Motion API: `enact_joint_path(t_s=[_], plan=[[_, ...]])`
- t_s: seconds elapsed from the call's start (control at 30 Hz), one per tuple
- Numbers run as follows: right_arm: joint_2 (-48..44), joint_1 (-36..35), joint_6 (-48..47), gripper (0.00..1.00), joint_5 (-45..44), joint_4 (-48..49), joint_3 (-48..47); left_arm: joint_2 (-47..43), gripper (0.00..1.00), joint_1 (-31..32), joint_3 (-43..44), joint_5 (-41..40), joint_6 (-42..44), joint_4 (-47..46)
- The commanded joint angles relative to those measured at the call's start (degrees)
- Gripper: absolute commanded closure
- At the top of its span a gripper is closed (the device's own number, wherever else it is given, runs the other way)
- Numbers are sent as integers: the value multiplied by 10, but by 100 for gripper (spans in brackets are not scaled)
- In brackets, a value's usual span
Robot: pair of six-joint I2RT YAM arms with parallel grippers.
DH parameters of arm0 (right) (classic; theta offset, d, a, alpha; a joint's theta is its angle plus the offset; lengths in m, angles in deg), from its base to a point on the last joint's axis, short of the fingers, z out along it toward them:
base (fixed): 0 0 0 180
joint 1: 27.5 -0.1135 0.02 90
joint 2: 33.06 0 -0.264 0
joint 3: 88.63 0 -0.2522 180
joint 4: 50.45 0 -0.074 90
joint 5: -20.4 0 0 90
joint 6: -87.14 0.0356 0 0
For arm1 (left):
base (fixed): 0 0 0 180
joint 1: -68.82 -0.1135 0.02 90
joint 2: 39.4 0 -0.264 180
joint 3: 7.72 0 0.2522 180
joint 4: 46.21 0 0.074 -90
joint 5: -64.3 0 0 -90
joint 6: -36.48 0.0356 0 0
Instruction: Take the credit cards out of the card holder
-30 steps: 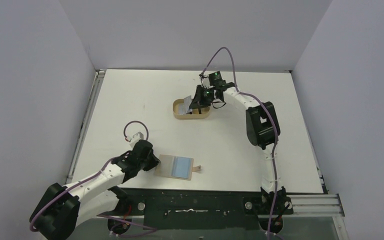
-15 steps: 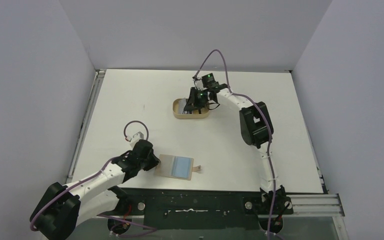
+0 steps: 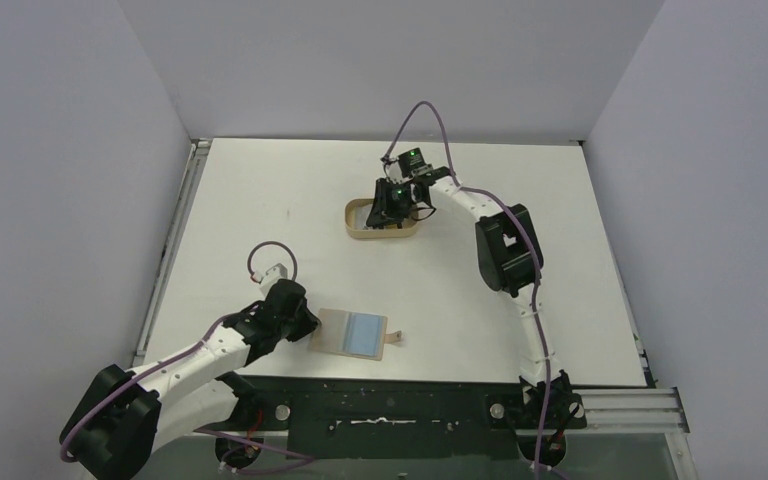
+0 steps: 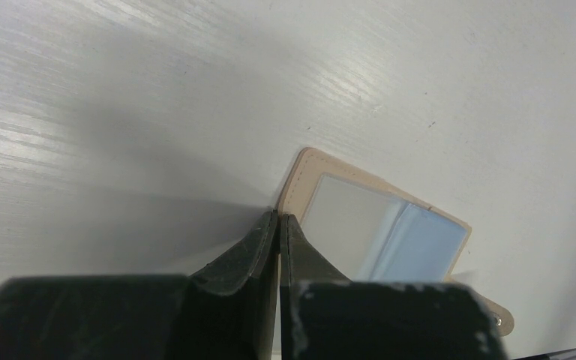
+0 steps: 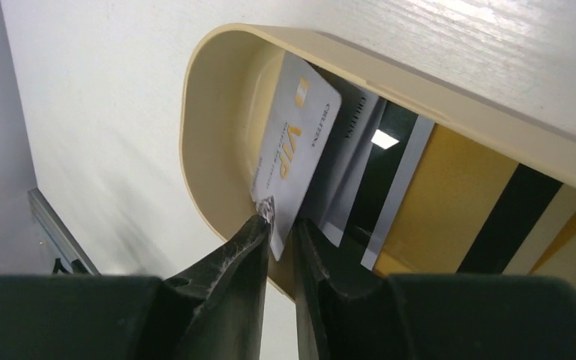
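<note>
The tan card holder (image 3: 332, 330) lies open and flat near the table's front edge, with a light blue card (image 3: 365, 333) under its clear window. In the left wrist view the holder (image 4: 300, 176) and the blue card (image 4: 424, 244) show just beyond my fingertips. My left gripper (image 3: 308, 325) (image 4: 279, 216) is shut, its tips resting on the holder's near corner. My right gripper (image 3: 388, 205) (image 5: 283, 220) is low inside the oval tray, jaws a narrow gap apart, with the corner of a tilted grey VIP card (image 5: 292, 150) between them. A yellow-orange card (image 5: 450, 195) lies in the tray.
The oval tan tray (image 3: 353, 228) (image 5: 195, 135) stands at the back middle of the table and holds several cards lying over one another. The holder's small closing tab (image 3: 397, 336) sticks out to its right. Grey walls close in the table.
My right gripper has moved left and down into the tray with the grey card. The left arm and the holder have not moved.
</note>
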Motion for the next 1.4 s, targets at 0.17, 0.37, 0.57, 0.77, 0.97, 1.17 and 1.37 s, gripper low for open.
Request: enact_joint_path(t_s=[0.17, 0.37, 0.57, 0.77, 0.97, 1.17, 1.37], plan=[[-12, 3, -51, 67, -49, -80, -84, -3, 100, -2, -5, -12, 10, 27], [-28, 2, -82, 66, -86, -130, -130, -6, 100, -2, 3, -11, 13, 32], [-68, 2, -84, 66, -90, -157, -154, -14, 100, -2, 25, -9, 19, 54], [-99, -5, -85, 66, -93, -184, -162, -33, 100, -2, 47, -12, 9, 80], [-182, -42, -78, 66, -120, -164, -61, -61, 100, -1, 62, -36, -45, 75], [-297, -86, -19, 67, -131, -99, 99, -72, 100, 2, 85, -71, -59, 80], [-378, -130, 19, 68, -147, -64, 199, -80, 100, 10, 120, -94, -48, 102]])
